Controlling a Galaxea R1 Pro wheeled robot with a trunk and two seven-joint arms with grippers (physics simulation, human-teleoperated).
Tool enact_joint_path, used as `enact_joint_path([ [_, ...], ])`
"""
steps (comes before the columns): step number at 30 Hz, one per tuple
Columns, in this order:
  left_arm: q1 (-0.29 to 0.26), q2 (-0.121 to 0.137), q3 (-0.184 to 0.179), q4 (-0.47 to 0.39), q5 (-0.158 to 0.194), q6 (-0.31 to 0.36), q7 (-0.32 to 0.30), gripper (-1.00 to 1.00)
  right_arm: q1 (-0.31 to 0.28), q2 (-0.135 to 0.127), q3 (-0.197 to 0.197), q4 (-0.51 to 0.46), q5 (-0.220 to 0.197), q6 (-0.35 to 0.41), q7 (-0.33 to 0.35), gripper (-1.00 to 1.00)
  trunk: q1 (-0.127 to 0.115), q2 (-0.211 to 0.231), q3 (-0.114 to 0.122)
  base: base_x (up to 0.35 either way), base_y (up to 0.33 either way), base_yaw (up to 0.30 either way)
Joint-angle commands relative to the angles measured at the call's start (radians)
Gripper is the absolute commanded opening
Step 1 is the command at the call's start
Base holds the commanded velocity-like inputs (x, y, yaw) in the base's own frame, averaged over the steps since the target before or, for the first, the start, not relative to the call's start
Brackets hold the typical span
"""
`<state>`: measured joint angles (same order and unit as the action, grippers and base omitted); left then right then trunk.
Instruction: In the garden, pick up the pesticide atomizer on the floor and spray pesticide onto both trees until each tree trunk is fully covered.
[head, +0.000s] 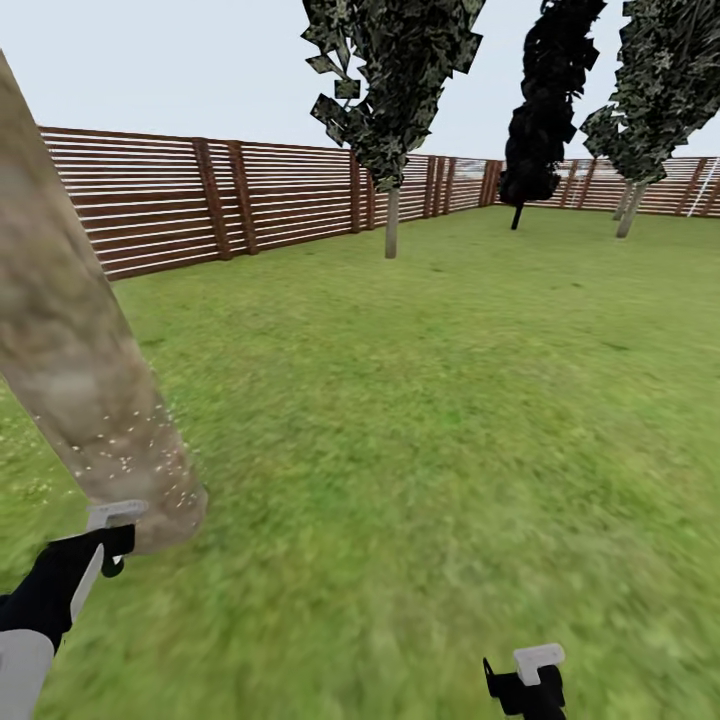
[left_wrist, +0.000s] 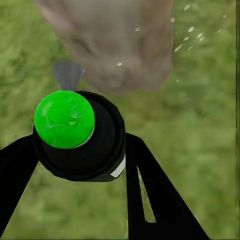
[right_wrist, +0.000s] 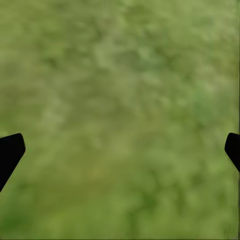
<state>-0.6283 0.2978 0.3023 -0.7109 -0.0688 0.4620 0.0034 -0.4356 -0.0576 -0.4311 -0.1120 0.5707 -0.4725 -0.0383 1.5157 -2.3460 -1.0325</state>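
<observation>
A thick grey-brown tree trunk (head: 70, 360) rises close at the left of the head view, with white specks scattered over its lower part. My left gripper (head: 108, 545) is right at the trunk's base, shut on the pesticide atomizer (head: 115, 516). In the left wrist view the atomizer (left_wrist: 64, 119) has a black body and a green round cap. It sits between my black fingers (left_wrist: 150, 185), and its grey nozzle faces the trunk base (left_wrist: 120, 50). White specks float beside the trunk. A second tree (head: 392, 215) stands far off near the fence. My right gripper (head: 527, 678) hangs open over bare grass (right_wrist: 120, 100).
A brown slat fence (head: 150, 200) closes the lawn along the left and back. A black cypress (head: 540, 120) and another leafy tree (head: 632, 205) stand at the far right. Open grass (head: 450, 420) stretches between me and them.
</observation>
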Motion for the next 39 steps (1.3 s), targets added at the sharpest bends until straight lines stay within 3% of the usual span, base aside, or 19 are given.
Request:
enact_joint_path([
  [1,0.002,-0.008,-0.002,0.0,-0.001,-0.002,0.0,-1.0,0.0,0.0,0.0,0.0,0.0,0.0,0.0,1.0,0.0,0.0,0.0,0.242,-0.186,0.04],
  [3,0.004,-0.05,-0.007,-0.001,-0.002,-0.003,-0.002,-1.0,0.0,0.0,0.0,0.0,0.001,0.0,0.0,1.0,0.0,0.0,0.0,0.242,-0.186,0.011],
  [4,0.004,-0.055,-0.007,-0.001,-0.002,-0.003,-0.002,-1.0,0.0,0.001,0.0,0.0,0.001,0.0,0.0,1.0,0.0,0.0,0.0,0.242,-0.186,0.002],
  [7,0.004,-0.055,-0.005,-0.001,-0.003,-0.004,-0.001,-1.0,0.0,0.0,0.0,0.0,0.001,0.0,0.0,1.0,0.0,0.0,0.0,0.176,-0.13,0.001],
  [10,0.054,-0.04,0.003,-0.001,-0.004,-0.007,0.004,-1.0,0.0,-0.001,0.0,0.0,0.001,0.0,0.0,1.0,0.0,0.0,0.0,0.012,-0.008,0.0],
  [13,0.094,-0.042,0.004,0.0,-0.002,-0.069,0.019,-1.0,0.001,0.0,0.0,0.0,0.0,0.0,0.0,1.0,0.0,0.0,0.0,0.0,0.0,0.005],
  [29,0.085,-0.073,0.0,-0.014,0.006,-0.081,0.02,-1.0,0.002,0.001,0.0,0.0,0.0,0.0,0.0,1.0,0.0,0.0,0.0,0.0,0.0,0.253],
  [32,0.089,-0.074,0.0,-0.003,0.004,-0.149,0.02,-1.0,0.002,0.001,0.0,0.0,0.0,0.0,0.0,1.0,0.0,0.0,0.0,0.124,-0.065,0.204],
  [36,0.092,-0.075,-0.002,-0.002,0.003,-0.161,0.02,-1.0,0.002,0.001,0.0,0.0,0.0,0.0,0.0,1.0,0.0,0.0,0.0,0.253,-0.133,0.015],
  [39,0.093,-0.092,-0.002,-0.001,0.002,-0.163,0.02,-1.0,0.002,0.0,0.0,0.0,0.0,0.0,0.0,1.0,0.0,0.0,0.0,0.241,-0.018,0.001],
])
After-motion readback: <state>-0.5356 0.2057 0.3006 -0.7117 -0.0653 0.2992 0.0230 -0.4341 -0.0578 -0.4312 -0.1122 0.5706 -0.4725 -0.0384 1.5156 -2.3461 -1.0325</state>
